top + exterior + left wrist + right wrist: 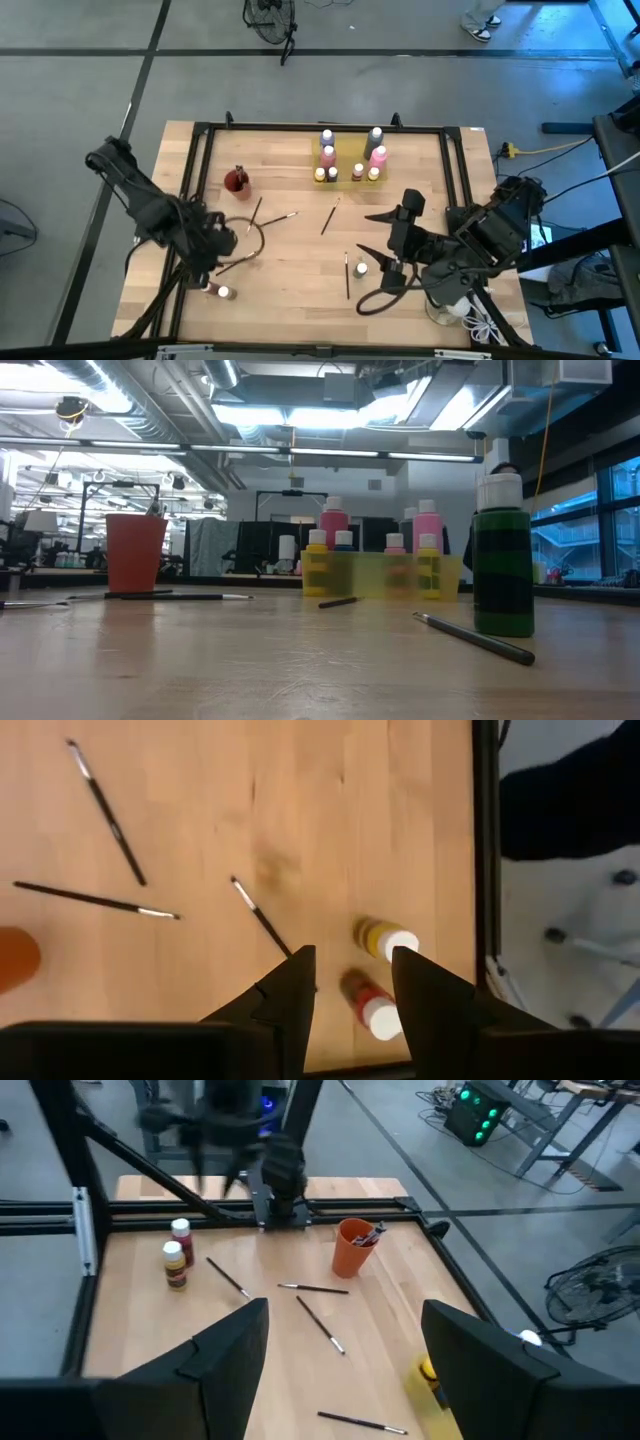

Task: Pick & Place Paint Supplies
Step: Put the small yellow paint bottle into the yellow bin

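**A:** What do your fingers look like right now?

**B:** On my left gripper [350, 982] the two dark fingers stand partly apart with nothing between them. It hangs above the near-left part of the pale wooden table [300, 250]. Just past the fingertips two small white-capped bottles stand upright, one yellow [384, 938] and one red-brown [367, 1005], close together beside the table's black frame rail [486, 850].

**A:** And the right one?

**B:** My right gripper [375, 232] is spread wide and empty, over the near-right part of the table. Close to it stands a dark green white-capped bottle [502, 555], with a thin dark paintbrush [472, 636] lying on the wood beside it.

**A:** Where are the rest of the paint supplies?

**B:** Scattered. Three thin dark-handled brushes with pale tips lie in front of the left gripper: one [106, 811] farthest out, one [96, 900] crosswise, and one [262, 917] running back to the fingers. Another brush [328, 219] lies mid-table. At the far edge sits a translucent yellow tray [380, 574] with white-capped bottles standing in and around it, among them a tall pink one [333, 524] and small yellow ones [317, 560]. To the far left stands an orange plastic cup [355, 1247] with something dark poking out of it; I can't tell what.
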Motion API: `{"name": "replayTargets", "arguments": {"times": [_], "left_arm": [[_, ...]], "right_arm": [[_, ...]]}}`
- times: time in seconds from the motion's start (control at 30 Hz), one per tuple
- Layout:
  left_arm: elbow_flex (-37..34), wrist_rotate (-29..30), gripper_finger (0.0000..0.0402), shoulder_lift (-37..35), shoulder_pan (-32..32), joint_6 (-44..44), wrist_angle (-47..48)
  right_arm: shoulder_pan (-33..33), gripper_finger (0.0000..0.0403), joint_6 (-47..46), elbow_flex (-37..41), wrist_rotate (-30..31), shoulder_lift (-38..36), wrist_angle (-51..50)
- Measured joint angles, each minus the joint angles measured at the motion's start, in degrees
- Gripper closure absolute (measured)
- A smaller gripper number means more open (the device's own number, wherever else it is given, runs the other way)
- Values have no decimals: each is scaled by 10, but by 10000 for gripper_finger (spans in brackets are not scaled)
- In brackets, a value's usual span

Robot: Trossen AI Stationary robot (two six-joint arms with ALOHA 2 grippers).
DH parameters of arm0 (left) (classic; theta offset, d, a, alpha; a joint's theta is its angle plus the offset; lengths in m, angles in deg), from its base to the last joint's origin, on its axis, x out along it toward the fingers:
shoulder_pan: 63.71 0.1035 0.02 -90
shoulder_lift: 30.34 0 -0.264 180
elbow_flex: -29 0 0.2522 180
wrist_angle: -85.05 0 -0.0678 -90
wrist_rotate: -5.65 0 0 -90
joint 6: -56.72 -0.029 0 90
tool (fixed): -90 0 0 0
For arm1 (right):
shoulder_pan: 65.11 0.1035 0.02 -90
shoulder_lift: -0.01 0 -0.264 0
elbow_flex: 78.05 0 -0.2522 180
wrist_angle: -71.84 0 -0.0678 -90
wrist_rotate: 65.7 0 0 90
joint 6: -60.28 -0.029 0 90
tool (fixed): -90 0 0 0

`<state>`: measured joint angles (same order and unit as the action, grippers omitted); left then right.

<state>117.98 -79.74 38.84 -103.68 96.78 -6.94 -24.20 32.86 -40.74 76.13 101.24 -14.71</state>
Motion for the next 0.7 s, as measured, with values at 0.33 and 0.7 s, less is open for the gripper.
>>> {"name": "replayTargets", "arguments": {"times": [0.33, 0.7], "left_arm": [[-4, 2, 274, 75, -19, 39, 18], [-7, 3, 263, 90, -53, 1, 1]], "right_arm": [[-37, 135, 24, 0, -64, 12, 11], [-41, 135, 26, 0, -97, 13, 29]]}}
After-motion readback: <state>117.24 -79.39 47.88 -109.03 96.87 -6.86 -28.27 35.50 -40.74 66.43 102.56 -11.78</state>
